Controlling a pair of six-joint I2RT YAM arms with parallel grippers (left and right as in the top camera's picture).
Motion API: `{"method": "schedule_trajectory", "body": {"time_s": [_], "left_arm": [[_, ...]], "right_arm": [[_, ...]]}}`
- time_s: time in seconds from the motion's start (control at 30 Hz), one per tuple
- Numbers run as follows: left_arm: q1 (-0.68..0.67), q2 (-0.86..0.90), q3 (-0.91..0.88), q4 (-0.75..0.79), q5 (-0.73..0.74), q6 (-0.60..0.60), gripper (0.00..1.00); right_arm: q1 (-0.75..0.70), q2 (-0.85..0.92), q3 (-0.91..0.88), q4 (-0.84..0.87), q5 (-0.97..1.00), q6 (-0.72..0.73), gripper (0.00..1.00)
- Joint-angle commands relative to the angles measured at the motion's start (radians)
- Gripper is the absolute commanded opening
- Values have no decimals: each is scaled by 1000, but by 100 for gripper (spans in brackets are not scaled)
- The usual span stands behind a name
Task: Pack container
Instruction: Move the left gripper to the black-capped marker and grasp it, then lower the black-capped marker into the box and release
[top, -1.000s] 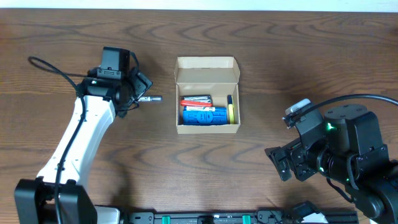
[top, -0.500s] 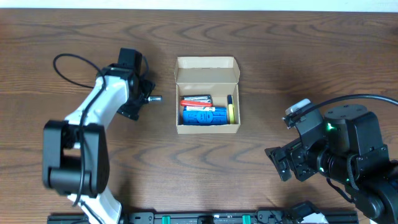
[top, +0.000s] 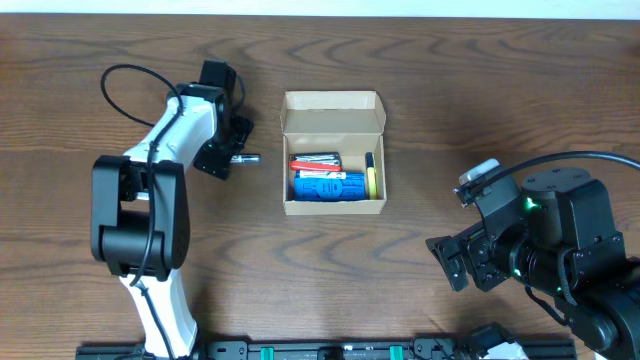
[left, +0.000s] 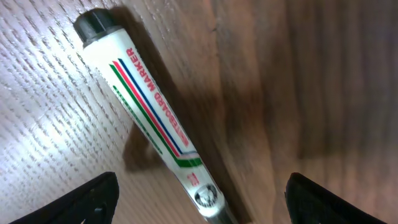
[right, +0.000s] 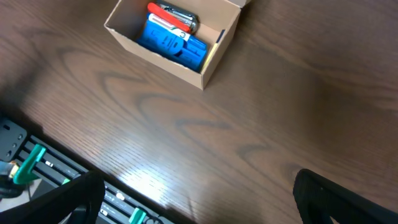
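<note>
Near the container (top: 334, 207) (a gap apart), marker (left: 149, 118) under spread left tool (left: 202, 199)

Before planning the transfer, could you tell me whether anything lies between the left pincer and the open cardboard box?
Nothing visible: only bare table separates the left pincer, over a whiteboard marker, from the cardboard box.

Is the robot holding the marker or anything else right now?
Nothing is held. The marker lies on the table below the open left tool, untouched. The right tool is open and empty too.
</note>
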Motion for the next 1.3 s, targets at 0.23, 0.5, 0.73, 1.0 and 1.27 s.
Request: {"method": "schedule_trajectory", "body": {"time_s": [0.23,0.5,0.73,1.0,1.27], "left_arm": [[0,54,16,-1,21,-24,64],[0,54,16,-21,11,-11,27],[0,47,38,-117,-2,46,6],[-48,-55,159,-307,-159,203,6],[-164,-254,183,-177,-194,871,6]], "right_arm": [[-10,-2,3,-1,3,12,99],[-10,-2,3,-1,3,12,99],[-10,-2,3,-1,3,12,99],[-10,-2,3,-1,3,12,99],[-10,-2,2,-1,3,12,99]]}}
